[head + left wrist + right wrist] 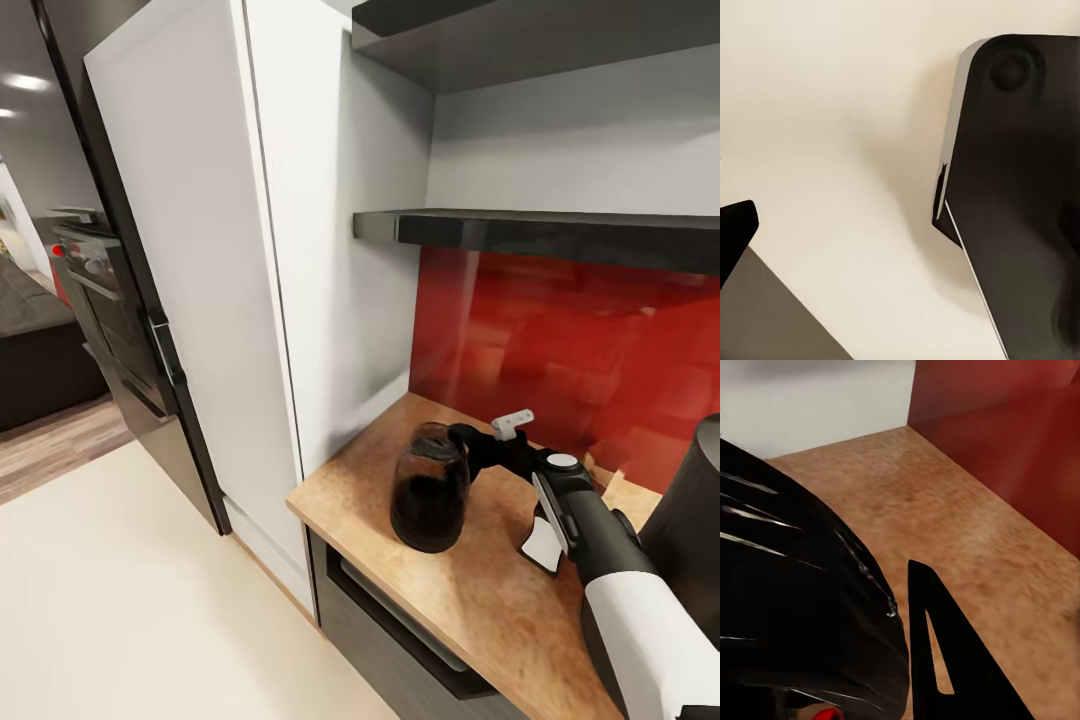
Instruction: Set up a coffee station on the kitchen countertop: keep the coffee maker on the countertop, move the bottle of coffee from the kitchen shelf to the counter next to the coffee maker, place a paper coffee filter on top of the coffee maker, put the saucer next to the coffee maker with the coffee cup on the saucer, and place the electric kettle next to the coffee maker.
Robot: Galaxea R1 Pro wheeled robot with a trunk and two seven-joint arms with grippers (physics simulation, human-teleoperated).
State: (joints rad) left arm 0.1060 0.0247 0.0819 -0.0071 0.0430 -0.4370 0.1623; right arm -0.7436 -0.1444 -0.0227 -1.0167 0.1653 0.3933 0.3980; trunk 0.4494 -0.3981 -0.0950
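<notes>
**Kettle at the end of the table, right end effector at its handle**

Nearest the head camera is the right arm (620,590), white at the forearm and black toward the wrist, reaching forward and leftward over the table (480,590). Its right end effector (478,443) sits at the side of the electric kettle (430,487), where the jug's black loop handle would be; the fingers merge with that dark handle, so I cannot tell whether they are closed on it or merely beside it. In the right wrist view the kettle (795,607) bulks large and glossy just beside one dark finger (945,660), with bare wood grain and the red backsplash (1005,442) beyond.

The kettle stands upright on the table near its left end, close to the front edge and not far from the tall white cabinet (260,250). A dark grey cylinder (690,510) rises at the right edge of the head view, beside the arm. The kitchen shelf (560,235) runs along the wall above the backsplash, with a second black board (520,40) higher up. Grey cabinet fronts (400,630) sit under the worktop.

The left wrist view shows pale floor (832,135) and a dark rounded panel (1020,187), possibly part of the robot itself; the left end effector's state cannot be read there.
</notes>
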